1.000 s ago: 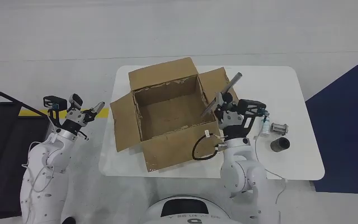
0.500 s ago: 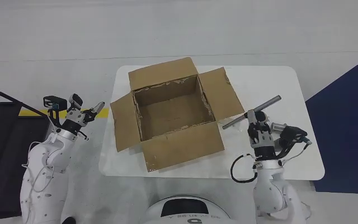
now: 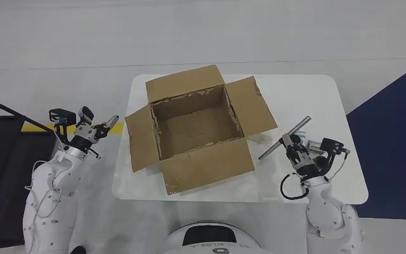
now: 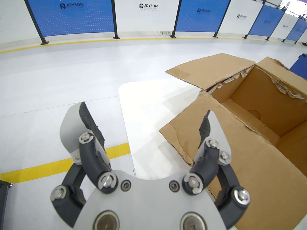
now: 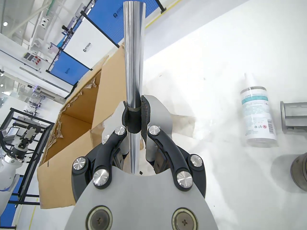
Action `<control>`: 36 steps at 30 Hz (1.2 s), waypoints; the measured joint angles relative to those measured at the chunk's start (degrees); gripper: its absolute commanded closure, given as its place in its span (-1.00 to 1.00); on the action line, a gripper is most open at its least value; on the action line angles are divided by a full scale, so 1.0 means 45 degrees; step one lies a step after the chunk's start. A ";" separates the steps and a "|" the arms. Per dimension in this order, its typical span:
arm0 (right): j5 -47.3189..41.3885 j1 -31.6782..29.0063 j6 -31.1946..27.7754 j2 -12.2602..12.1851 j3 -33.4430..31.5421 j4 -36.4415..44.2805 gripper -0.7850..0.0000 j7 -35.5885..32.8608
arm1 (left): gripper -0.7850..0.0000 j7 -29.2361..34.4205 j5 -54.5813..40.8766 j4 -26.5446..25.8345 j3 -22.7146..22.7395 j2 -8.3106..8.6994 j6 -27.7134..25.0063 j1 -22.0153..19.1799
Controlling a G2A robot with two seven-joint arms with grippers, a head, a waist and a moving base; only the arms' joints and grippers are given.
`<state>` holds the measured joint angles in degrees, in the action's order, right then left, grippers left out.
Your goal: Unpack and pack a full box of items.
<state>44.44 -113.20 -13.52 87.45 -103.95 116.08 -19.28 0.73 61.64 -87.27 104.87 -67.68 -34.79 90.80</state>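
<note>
Steel rod point(image 5: 133, 48) — clamped partway along its length by the closed right gripper point(image 5: 136, 111), its long axis running crosswise to the way the gripper points, above the table point(image 3: 317, 95). A bottle point(image 5: 257, 113) lies close on one side and the box point(image 3: 196, 130) on the other. The left gripper point(image 4: 146, 125), wide open and empty, hangs well beyond the box.

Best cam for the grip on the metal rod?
Right wrist view: right gripper shut on the metal rod, close up. Top view gives its whole length, small, beside the box. Left wrist view faces the box.
</note>
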 measured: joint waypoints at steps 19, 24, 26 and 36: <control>0.1063 0.3769 0.4508 -0.0672 0.0108 -0.1484 1.00 -0.7418 | -1.00 0.0000 0.0000 0.0000 0.0000 0.0000 0.0000 0.0000; 0.1751 0.4904 0.5433 -0.0862 0.0224 -0.2334 1.00 -0.9203 | -1.00 0.0000 0.0000 0.0000 0.0000 0.0000 0.0000 0.0000; 0.2029 0.5191 0.5787 -0.0921 0.0272 -0.2570 1.00 -0.9584 | -1.00 0.0000 0.0000 0.0000 0.0000 0.0000 0.0000 0.0000; 0.3789 0.6042 0.7533 -0.1107 0.0988 -0.3320 1.00 -1.0619 | -1.00 0.0000 0.0000 0.0000 0.0000 0.0000 0.0000 0.0000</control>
<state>61.49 -86.01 20.38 82.47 -99.51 101.14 -67.07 0.73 61.64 -87.27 104.87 -67.68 -34.79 90.80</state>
